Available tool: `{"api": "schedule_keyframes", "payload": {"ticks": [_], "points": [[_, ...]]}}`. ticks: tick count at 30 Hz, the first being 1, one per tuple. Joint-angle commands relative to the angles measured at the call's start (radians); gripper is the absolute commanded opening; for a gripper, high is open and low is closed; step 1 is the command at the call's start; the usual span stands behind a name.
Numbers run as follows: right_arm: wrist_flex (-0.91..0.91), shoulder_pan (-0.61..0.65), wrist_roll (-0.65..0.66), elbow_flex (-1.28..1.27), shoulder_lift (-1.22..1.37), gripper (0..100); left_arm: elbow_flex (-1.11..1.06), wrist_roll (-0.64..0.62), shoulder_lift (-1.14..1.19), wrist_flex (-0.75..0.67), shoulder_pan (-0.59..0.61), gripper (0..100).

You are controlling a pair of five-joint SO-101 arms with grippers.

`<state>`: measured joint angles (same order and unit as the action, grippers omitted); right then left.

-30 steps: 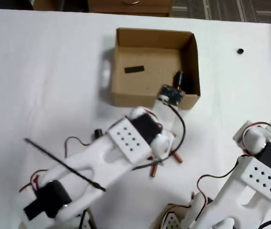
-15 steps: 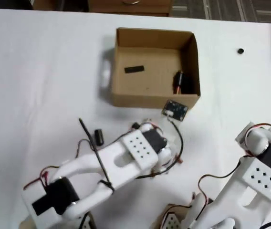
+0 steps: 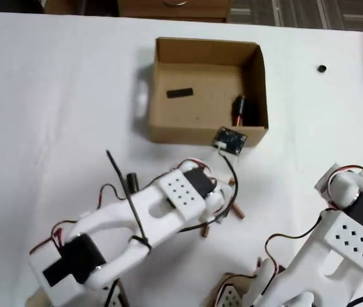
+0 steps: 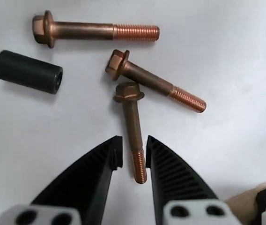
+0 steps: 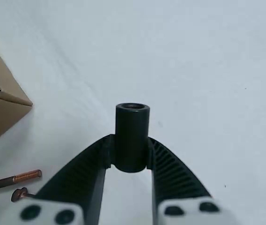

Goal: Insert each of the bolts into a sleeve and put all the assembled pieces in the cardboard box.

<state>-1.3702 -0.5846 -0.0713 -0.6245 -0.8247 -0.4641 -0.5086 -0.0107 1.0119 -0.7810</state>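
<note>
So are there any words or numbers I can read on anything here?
No text can be read in any view.
On the black rectangular strip inside the brown cardboard box: too small to tell if it carries print.
On the small dark circuit board beside the box: too blurred to read.
On the copper-coloured bolts and the black cylindrical sleeve: no markings show.

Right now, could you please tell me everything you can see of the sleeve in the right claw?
The sleeve is a short, matte black tube, seemingly plastic or rubber, with a round hole in its far end and no bolt sticking out. The right claw is shut on its lower half, ribbed fingers pressing both sides, so it juts straight out beyond their tips over the white table.
</note>
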Motion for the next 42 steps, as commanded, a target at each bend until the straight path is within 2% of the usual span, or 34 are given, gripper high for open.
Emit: {"api": "schedule_keyframes", "payload": {"ticks": [1, 20, 33, 37, 42], "points": [[0.002, -0.001, 0.008, 0.006, -0.024, 2.0, 0.012, 0.006, 0.031, -0.020, 0.014, 11], [0.002, -0.001, 0.008, 0.006, -0.025, 2.0, 0.147, 0.005, 0.184, 0.011, 0.008, 11], [0.002, -0.001, 0.008, 0.006, -0.025, 2.0, 0.147, 0.005, 0.282, -0.006, 0.014, 11], [0.002, -0.001, 0.008, 0.006, -0.027, 2.0, 0.148, 0.003, 0.284, -0.006, 0.014, 1], [0.002, 0.001, 0.008, 0.006, -0.025, 2.0, 0.148, 0.005, 0.281, -0.005, 0.014, 2]]}}
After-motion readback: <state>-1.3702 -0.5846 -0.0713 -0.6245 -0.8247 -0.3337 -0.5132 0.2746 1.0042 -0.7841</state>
